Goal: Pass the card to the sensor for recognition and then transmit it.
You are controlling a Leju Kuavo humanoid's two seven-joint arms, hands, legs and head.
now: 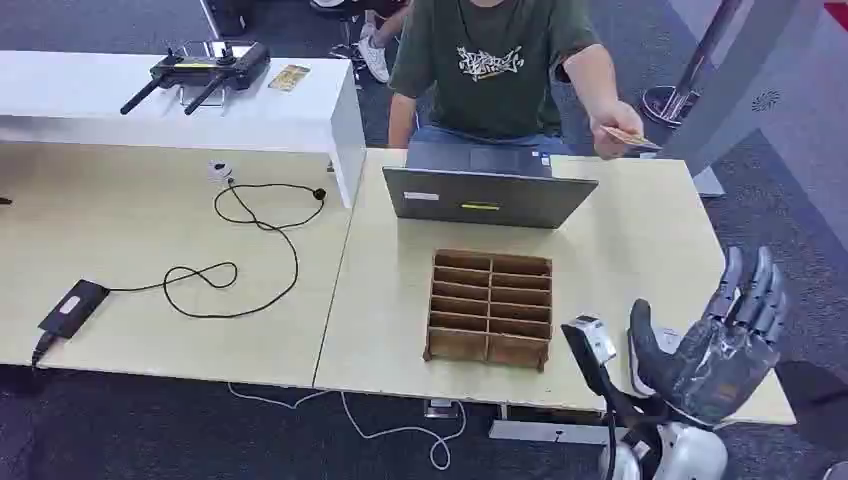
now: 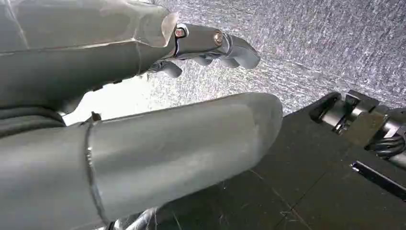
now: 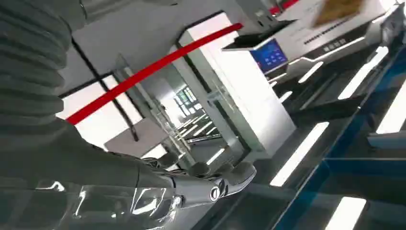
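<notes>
Table (image 1: 640, 230): person's hand holds card (image 1: 628, 137) | right robot hand (image 1: 722, 340) empty, fingers apart | left robot hand (image 2: 143, 96): state unclear

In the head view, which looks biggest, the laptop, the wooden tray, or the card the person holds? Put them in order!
1. Laptop and wooden tray look about alike, so I won't rank them; the tray is nearer the camera.
2. Card, held out by the person's hand, is clearly smallest.

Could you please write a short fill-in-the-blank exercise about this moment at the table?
1. The card is held by the ____.
2. The right hand is raised, fingers apart, holding ____.
3. The wooden organizer stands in front of the ____.
4. The scanner stands beside the right ____.

Missing words: person; nothing; laptop; hand
</notes>
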